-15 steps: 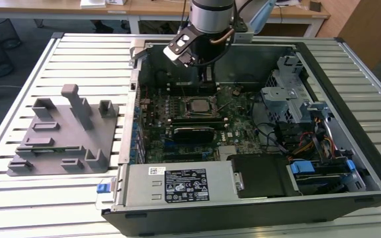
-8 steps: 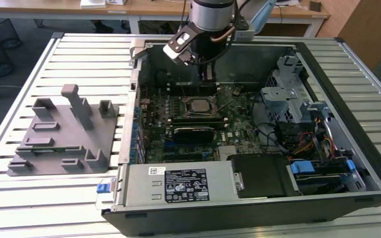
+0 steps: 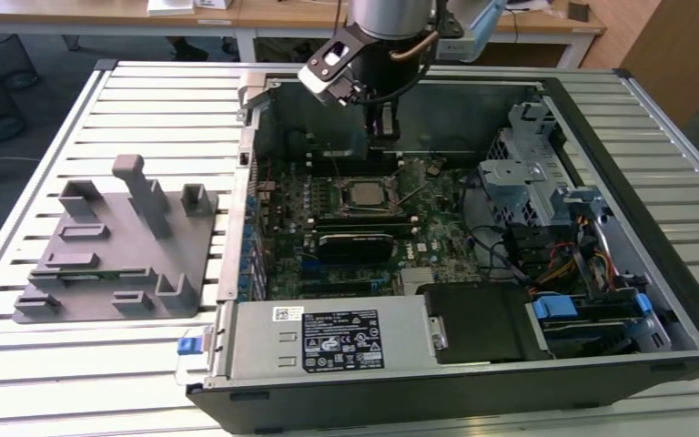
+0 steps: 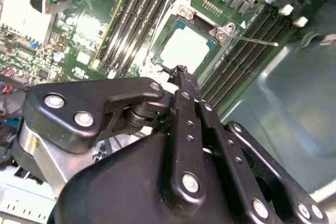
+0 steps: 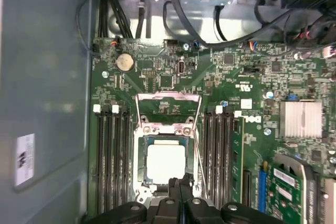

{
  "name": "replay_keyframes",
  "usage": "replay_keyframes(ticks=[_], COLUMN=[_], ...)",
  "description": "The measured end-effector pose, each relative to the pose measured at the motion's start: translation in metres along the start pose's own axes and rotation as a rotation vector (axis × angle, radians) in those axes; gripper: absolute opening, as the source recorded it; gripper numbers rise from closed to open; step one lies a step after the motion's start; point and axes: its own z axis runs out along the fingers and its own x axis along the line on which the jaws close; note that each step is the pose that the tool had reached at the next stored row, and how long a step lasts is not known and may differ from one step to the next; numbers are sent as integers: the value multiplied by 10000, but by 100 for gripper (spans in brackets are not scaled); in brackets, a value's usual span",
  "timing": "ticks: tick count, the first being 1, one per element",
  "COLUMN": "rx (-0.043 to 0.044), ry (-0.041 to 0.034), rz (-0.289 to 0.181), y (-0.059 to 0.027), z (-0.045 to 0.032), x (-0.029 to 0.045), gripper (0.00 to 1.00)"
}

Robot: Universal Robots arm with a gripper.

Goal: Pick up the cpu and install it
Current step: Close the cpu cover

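The cpu, a small square chip with a silvery top plate, lies flat in the motherboard's socket; in both wrist views it shows bright and uncovered. The socket's metal load frame stands flipped open beside it, and its thin lever sticks out free. My gripper hangs inside the case just above the board, behind the socket in the exterior view. Its black fingers are pressed together with nothing between them, their tips close to one edge of the cpu.
The open computer case lies on a slatted table. Memory slots flank the socket on both sides. A drive cage and cables fill the exterior view's right, a power supply the front. A grey plastic holder block stands left of the case.
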Motion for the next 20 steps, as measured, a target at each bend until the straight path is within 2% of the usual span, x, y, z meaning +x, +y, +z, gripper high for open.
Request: replay_keyframes(ticks=[2, 8, 20], rx=[-2, -2, -1], ry=[11, 11, 10], rz=[-1, 0, 0], y=[12, 132, 156], z=[-16, -14, -12], x=[0, -2, -1], gripper=[12, 12, 12])
